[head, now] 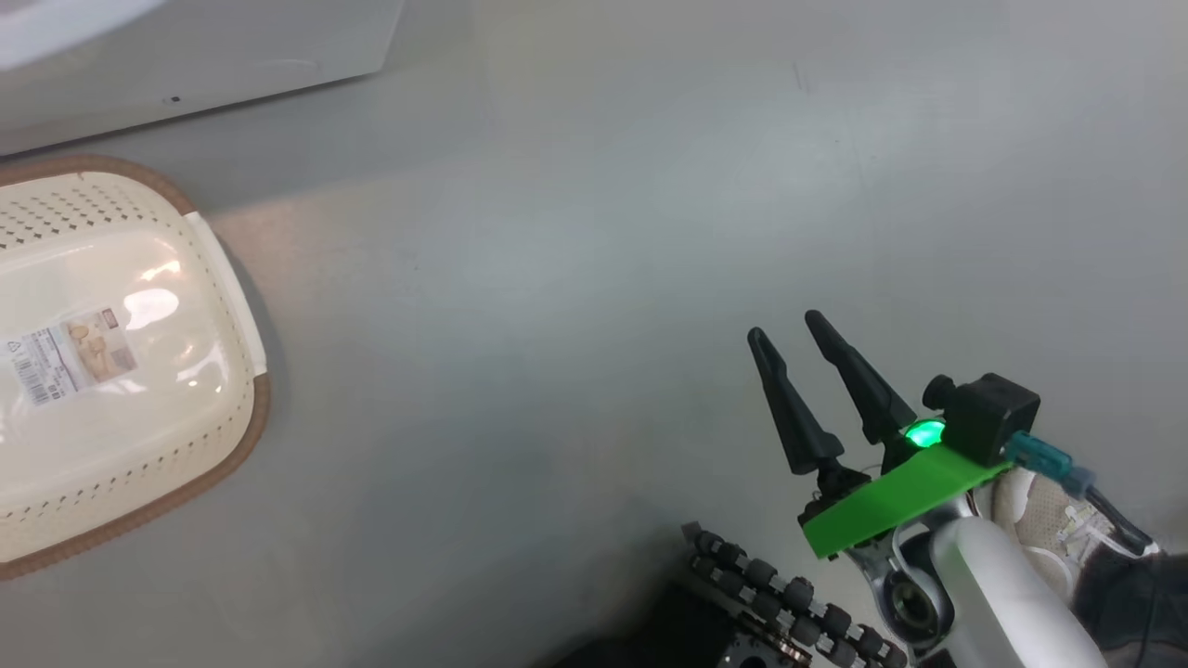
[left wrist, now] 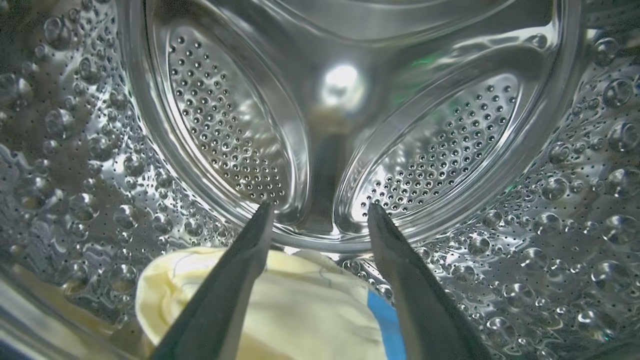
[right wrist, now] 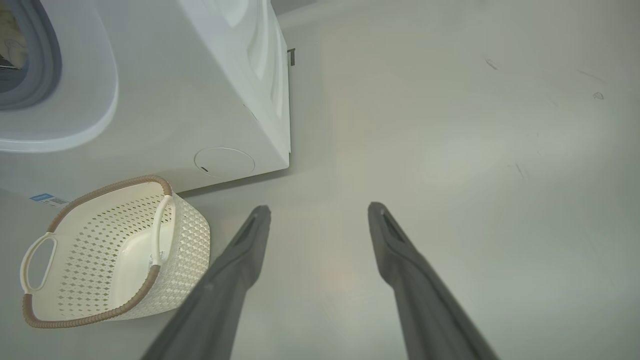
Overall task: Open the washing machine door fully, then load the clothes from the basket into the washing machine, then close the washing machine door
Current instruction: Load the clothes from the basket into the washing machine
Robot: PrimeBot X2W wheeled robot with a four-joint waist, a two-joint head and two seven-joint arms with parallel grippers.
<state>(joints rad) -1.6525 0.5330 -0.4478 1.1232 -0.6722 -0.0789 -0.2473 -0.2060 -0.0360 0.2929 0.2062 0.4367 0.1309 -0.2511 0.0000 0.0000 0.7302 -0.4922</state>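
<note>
The jaws of the left gripper (left wrist: 320, 206) stand wide apart inside the shiny drum (left wrist: 550, 225) and hold nothing. The clothes (left wrist: 300, 305), yellow with a bit of blue, lie in the drum at the bottom of the left wrist view, just under the jaws. The jaws of the right gripper (head: 784, 327), at the lower right of the head view, are wide apart too and hold nothing. The basket (head: 232, 445) sits at the left edge, near the washing machine (right wrist: 200, 100), with no clothes in it. Loading looks done. To do this well, the left arm should pull straight back out, jaws lifted off the cloth, so nothing gets dragged out. Then the door can be shut.
</note>
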